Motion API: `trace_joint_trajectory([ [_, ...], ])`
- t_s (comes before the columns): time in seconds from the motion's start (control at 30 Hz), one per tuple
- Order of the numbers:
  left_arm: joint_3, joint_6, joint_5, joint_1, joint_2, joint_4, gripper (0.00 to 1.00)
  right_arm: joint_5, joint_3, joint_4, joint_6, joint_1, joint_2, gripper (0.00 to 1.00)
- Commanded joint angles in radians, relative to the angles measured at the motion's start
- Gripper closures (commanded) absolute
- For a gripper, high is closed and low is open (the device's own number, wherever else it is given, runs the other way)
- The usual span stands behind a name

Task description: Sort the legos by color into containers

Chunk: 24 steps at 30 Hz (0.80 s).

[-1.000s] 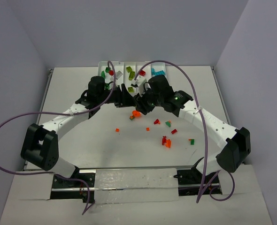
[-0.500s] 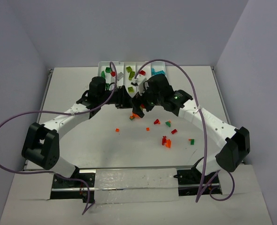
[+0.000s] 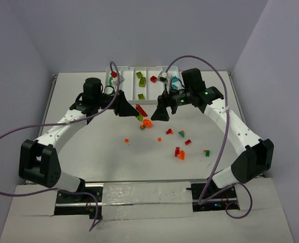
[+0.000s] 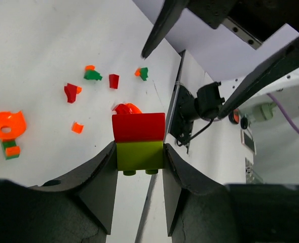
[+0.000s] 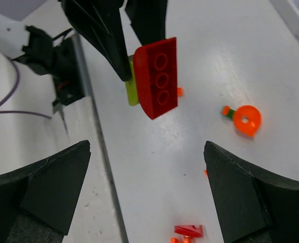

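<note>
Plainly, the left pincer (image 4: 139, 152) was clenched on a two-brick stack (image 4: 139, 140), red on top and lime below, with its fingers pressed against the lime brick's sides. From above, the stack (image 3: 141, 110) hung over the white surface (image 3: 99, 152), between the tray and the loose pieces. The right pincer (image 5: 145, 152) faced it from close by, fingers spread wide with nothing between them. Its camera showed the red brick's three underside tubes and a sliver of lime behind it.

The white tray (image 3: 154, 69) sat at the far edge. Lime bricks (image 3: 139, 76) lay in one middle compartment and teal ones (image 3: 175, 81) in a compartment at the right, partly hidden by the right arm.

Just below the stack, an orange ring piece (image 3: 147, 122) rested on the surface. A tiny orange bit (image 3: 126, 140) lay nearer the arm bases. Further right were a red-and-orange cluster (image 3: 179, 153), a small red piece (image 3: 188, 142) and a green-and-orange piece (image 3: 207, 152), all apart from one another.
</note>
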Motion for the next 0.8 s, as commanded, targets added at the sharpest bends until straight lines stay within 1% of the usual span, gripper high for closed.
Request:
trace_joint_trajectory([
  [0.0, 0.007, 0.104, 0.078, -0.015, -0.055, -0.021, 1.00, -0.173, 0.056, -0.037, 0.003, 0.035, 0.039, 0.01],
  [0.1, 0.019, 0.151, 0.094, -0.037, -0.066, -0.059, 1.00, -0.168, 0.052, -0.029, 0.013, 0.056, 0.050, 0.02],
  [0.17, 0.032, 0.202, 0.087, -0.070, -0.073, -0.104, 1.00, -0.167, 0.037, 0.007, 0.032, 0.062, 0.053, 0.06],
  [0.27, 0.039, 0.232, 0.080, -0.108, -0.074, -0.146, 1.00, -0.176, 0.033, 0.037, 0.057, 0.063, 0.059, 0.12],
  [0.33, 0.034, 0.231, 0.085, -0.120, -0.075, -0.144, 1.00, -0.181, 0.037, 0.043, 0.062, 0.063, 0.063, 0.18],
  [0.4, 0.030, 0.227, 0.095, -0.127, -0.076, -0.139, 1.00, -0.187, 0.041, 0.044, 0.063, 0.063, 0.066, 0.20],
  [0.47, 0.033, 0.224, 0.109, -0.129, -0.076, -0.132, 1.00, -0.192, 0.044, 0.041, 0.062, 0.063, 0.073, 0.26],
  [0.5, 0.033, 0.221, 0.113, -0.130, -0.076, -0.128, 1.00, -0.196, 0.045, 0.040, 0.060, 0.063, 0.076, 0.26],
  [0.6, 0.039, 0.213, 0.123, -0.133, -0.074, -0.120, 1.00, -0.211, 0.050, 0.022, 0.047, 0.066, 0.085, 0.37],
  [0.7, 0.042, 0.210, 0.125, -0.134, -0.074, -0.115, 1.00, -0.225, 0.053, -0.004, 0.029, 0.069, 0.093, 0.40],
  [0.77, 0.042, 0.204, 0.126, -0.133, -0.074, -0.106, 1.00, -0.233, 0.058, -0.023, 0.014, 0.071, 0.097, 0.41],
])
